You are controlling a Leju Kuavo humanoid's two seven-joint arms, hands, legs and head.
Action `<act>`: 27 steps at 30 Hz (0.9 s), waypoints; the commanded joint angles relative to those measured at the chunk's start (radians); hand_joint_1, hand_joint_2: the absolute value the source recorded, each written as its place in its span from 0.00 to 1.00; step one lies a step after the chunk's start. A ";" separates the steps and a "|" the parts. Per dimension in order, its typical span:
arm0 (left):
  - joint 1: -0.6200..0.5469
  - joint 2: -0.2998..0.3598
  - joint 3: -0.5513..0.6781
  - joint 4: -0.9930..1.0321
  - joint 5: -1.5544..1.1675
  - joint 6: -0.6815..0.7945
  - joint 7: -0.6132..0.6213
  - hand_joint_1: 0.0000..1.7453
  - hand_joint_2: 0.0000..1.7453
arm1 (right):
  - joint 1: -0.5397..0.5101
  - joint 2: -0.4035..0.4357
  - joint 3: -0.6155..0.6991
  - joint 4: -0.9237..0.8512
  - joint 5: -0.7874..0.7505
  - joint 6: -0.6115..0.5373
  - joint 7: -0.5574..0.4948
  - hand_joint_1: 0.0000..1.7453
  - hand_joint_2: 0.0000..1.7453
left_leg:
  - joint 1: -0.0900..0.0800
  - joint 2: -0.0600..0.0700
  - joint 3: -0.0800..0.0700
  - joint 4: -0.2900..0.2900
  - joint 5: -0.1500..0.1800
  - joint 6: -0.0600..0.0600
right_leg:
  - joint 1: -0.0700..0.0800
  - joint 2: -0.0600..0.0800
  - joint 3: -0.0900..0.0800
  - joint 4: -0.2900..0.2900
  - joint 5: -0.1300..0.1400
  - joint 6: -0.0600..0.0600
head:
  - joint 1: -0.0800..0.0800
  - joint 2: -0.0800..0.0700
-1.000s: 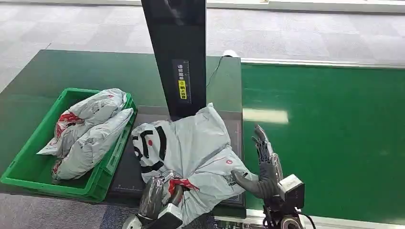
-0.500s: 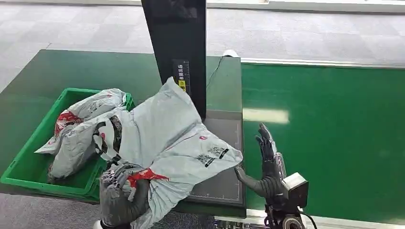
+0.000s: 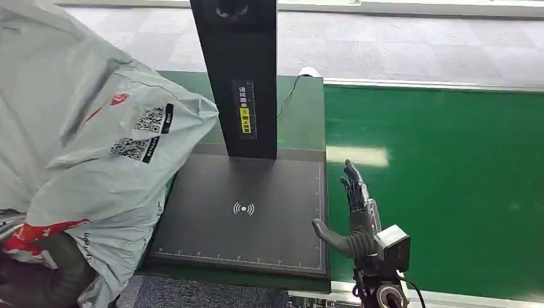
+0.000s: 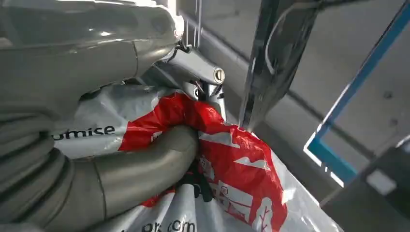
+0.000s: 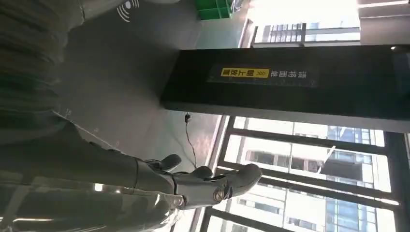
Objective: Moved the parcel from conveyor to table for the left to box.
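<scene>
The left hand [image 3: 48,273], in the lower left of the frame, grips the grey parcel [image 3: 96,154] lifted high above it, while the empty right hand [image 3: 356,221] stays spread near the bench [image 3: 301,122].

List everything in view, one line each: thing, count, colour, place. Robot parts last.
parcel: one, grey with red end and black codes, lifted at the left, covering what lies behind it
scan pad: one, dark grey with a white wireless mark, on the table in the middle
post: one, black with a yellow label, standing at the pad's far edge
table: one, dark green, under the pad
conveyor: one, bright green, at the right
cable: one, black, on the table behind the post
left hand: grips the parcel's red end
right hand: fingers apart, between pad and conveyor, holding nothing
</scene>
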 commanded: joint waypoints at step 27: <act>-0.362 0.192 0.470 0.964 -0.101 -0.146 0.648 0.02 1.00 | 0.044 0.018 -0.026 -0.008 0.067 0.006 0.031 0.00 1.00 | 0.000 -0.003 0.004 -0.001 0.002 0.000 | 0.000 0.002 0.004 -0.001 0.001 -0.001 | 0.000 0.000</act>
